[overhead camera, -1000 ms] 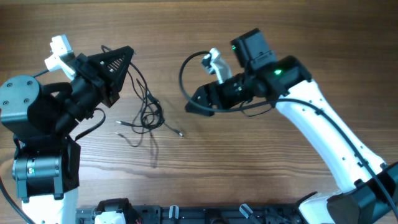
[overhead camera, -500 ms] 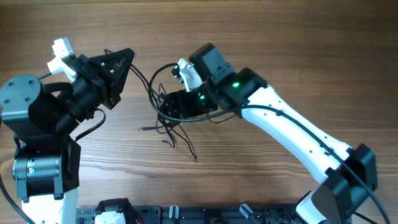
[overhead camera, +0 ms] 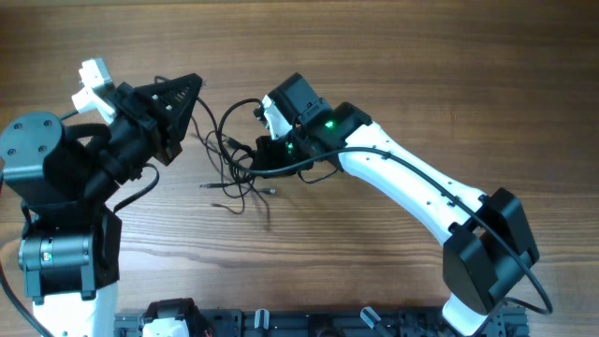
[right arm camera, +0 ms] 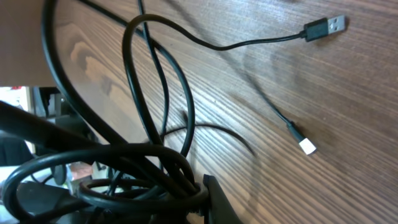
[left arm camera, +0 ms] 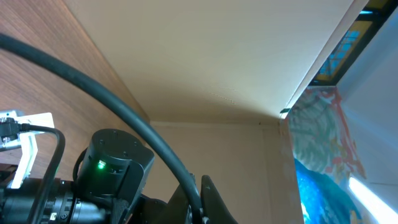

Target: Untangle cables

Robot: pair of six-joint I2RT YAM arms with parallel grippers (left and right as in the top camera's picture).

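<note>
Cables (overhead camera: 234, 173) hang above table (overhead camera: 421, 65), left of centre

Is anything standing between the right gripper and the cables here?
Nothing visible does. The right gripper is shut on the cables, with strands bunched against its finger in the right wrist view.

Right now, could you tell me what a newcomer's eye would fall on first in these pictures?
The tangle of thin black cables at the middle of the wooden table, with the right gripper closed into its right side. A strand runs from the tangle up to the left gripper, shut at upper left. In the right wrist view, a loose USB plug hangs above the wood at top right.
</note>
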